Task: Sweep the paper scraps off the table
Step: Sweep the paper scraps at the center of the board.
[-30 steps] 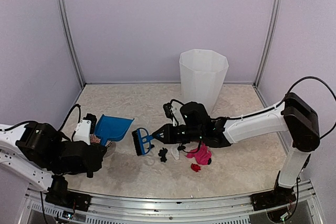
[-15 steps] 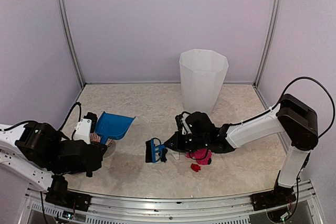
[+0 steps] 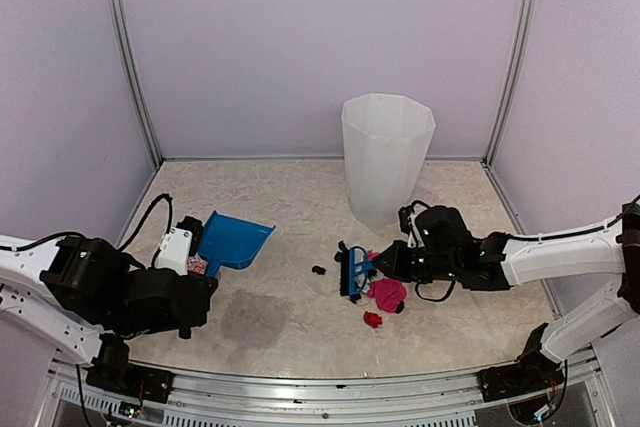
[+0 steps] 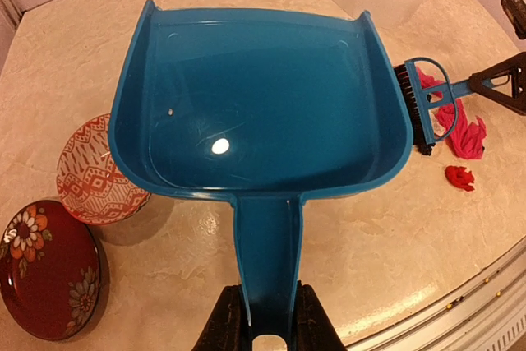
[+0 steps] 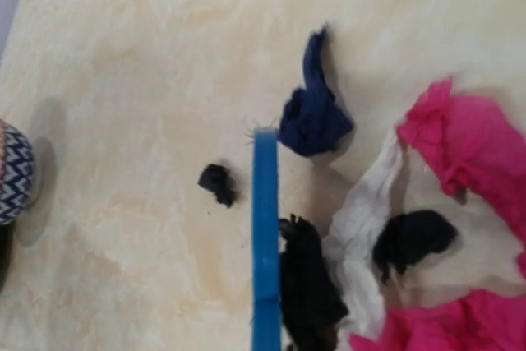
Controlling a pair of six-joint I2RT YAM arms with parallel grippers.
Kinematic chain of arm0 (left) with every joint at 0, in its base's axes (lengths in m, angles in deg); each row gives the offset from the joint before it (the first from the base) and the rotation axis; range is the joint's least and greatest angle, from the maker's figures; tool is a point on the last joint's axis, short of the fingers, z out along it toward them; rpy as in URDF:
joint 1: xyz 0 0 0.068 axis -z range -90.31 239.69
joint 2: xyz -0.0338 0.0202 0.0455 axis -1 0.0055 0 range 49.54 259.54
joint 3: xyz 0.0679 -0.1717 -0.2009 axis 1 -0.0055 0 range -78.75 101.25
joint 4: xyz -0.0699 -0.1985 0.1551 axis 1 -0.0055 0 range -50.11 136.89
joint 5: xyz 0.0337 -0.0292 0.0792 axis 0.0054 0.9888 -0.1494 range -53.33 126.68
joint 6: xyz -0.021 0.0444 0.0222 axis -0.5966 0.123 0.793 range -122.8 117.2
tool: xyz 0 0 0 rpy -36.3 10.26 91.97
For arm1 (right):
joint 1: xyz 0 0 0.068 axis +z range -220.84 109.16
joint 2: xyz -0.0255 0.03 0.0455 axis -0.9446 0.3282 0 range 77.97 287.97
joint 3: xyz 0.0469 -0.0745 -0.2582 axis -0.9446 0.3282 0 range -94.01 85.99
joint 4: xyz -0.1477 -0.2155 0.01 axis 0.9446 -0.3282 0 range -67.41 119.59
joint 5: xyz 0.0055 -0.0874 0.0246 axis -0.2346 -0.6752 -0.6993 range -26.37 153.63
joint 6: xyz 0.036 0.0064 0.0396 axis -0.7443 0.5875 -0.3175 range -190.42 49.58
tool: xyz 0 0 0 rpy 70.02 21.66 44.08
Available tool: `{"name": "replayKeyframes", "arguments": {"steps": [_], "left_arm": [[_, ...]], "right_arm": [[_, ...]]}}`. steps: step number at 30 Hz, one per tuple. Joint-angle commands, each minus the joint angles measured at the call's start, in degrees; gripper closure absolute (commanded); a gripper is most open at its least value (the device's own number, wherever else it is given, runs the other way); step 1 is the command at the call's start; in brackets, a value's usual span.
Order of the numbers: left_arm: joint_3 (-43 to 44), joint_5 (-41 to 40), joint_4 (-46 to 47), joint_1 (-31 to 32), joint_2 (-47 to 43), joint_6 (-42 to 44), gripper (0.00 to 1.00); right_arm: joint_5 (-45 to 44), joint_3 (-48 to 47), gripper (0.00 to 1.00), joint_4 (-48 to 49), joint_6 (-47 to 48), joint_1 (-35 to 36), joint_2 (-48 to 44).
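**tidy_tom:** ok so where's the junk sitting compared to your hands?

**twoarms:** My right gripper (image 3: 382,265) is pressed together on the handle of a small blue plastic brush (image 3: 352,272) with black bristles, out over the right half of the beige marble-patterned table (image 3: 280,197). The crumpled paper scraps (image 3: 387,294) are bunched right at the brush head. A big magenta-pink wad (image 5: 468,145) sits up against it, and a little red ball (image 3: 372,319) lies just beyond that, nearer my bases. One black crumb (image 3: 318,270) sits alone on the other side of the bristles. My right wrist cam also shows a navy scrap (image 5: 315,117), a white strip (image 5: 362,228) and some black bits (image 5: 411,240) by the brush's blue edge.

**tidy_tom:** and the other hand?

**twoarms:** My left gripper (image 4: 267,330) is pinching the handle of a wide blue plastic dustpan (image 4: 263,96) over on the left side. Its mouth faces the back of the table and it's well apart from the pile. A red-and-white patterned bowl (image 4: 94,172) and a dark red floral dish (image 4: 45,269) sit just beside the pan. The tall white faceted bin (image 3: 387,157) stands behind the pile.
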Motion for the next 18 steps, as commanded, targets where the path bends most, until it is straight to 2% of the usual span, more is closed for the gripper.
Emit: {"name": "replayKeyframes", "arguments": {"steps": [1, 9, 18], "left_arm": [[0.2, 2.6, 8.0, -2.2, 0.0, 7.5, 1.0], [-2.7, 10.7, 17.0, -6.6, 2.1, 17.1, 1.0], [-7.2, 19.7, 24.5, -8.3, 4.4, 26.4, 1.0]], "right_arm": [[-3.7, 0.6, 1.0, -5.5, 4.3, -0.5, -7.4], [-3.4, -2.8, 1.0, -17.2, 14.7, -1.2, -18.5], [-6.8, -8.7, 1.0, -25.2, 21.8, -2.5, -18.8]]}}
